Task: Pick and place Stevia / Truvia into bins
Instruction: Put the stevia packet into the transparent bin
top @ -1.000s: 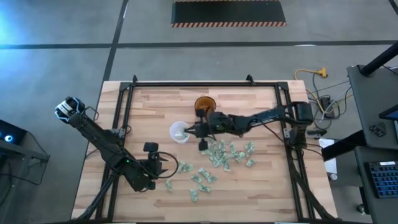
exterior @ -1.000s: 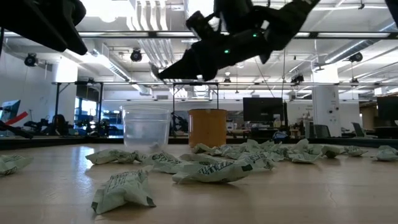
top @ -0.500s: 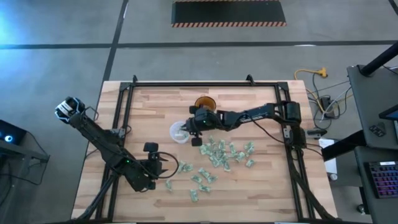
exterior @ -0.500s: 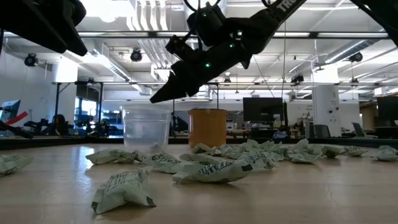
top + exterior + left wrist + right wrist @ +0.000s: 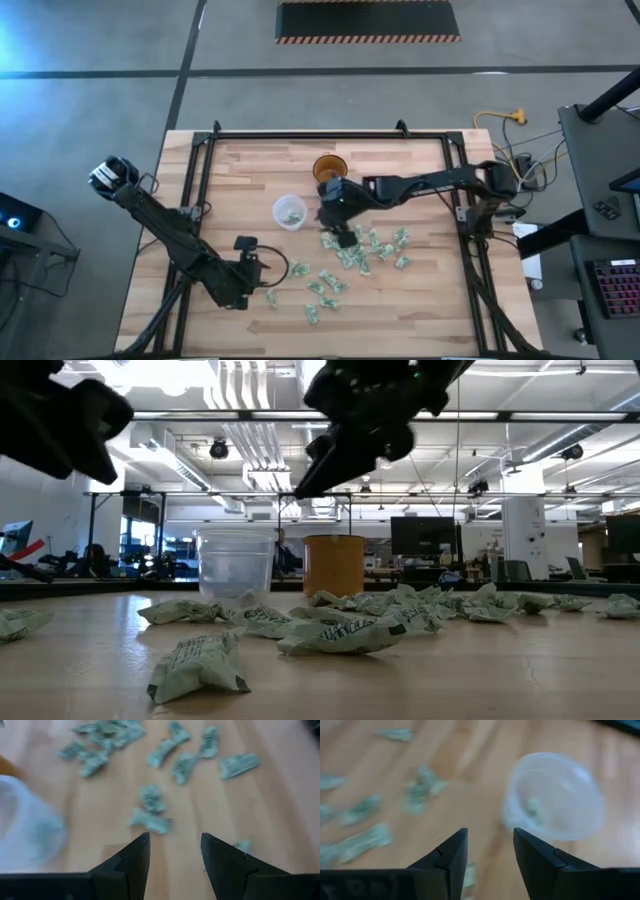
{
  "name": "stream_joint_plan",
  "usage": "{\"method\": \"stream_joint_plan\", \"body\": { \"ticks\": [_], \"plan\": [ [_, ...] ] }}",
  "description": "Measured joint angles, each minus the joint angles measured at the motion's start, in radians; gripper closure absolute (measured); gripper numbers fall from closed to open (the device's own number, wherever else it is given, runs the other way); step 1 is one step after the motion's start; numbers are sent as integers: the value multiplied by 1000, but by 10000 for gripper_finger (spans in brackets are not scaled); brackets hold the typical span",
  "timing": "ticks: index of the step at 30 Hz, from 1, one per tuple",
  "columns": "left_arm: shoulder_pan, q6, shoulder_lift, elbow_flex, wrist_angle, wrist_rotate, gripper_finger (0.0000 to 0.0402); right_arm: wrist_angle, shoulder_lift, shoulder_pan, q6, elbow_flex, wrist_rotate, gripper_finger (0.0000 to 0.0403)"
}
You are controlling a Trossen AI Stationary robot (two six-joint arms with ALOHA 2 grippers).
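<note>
Right gripper (image 5: pixel 490 857) open and empty beside the translucent cup (image 5: pixel 555 795)

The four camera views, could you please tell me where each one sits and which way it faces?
High view: above the table, looking straight down; both arms, left gripper and right gripper.
Low view: at table-top height, looking level across sachets to the room; arms overhead.
Left wrist view: on the left arm, looking down past its open fingers at scattered sachets.
Right wrist view: on the right arm, past its open fingers toward the translucent cup.
Shared: the translucent cup shows in the high, low and right wrist views.
</note>
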Motion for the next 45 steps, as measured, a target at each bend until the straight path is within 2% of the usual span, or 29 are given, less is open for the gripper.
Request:
{"method": "stream_joint_plan", "body": {
  "ticks": [8,16,28,40,45],
  "plan": [
    [-15,-104,95,-28,51,76,242,-33,-162,63,7,-148,-33,268],
    [-15,-114,225,-23,165,126,242,-10,-374,77,95,-329,-28,282],
    [-12,-131,251,-24,189,157,242,92,-648,82,176,-525,-20,296],
    [-3,-131,291,-25,197,198,245,110,-701,99,189,-559,-19,307],
    [-3,-130,290,-25,192,210,286,111,-695,100,192,-559,-15,310]
  ]
}}
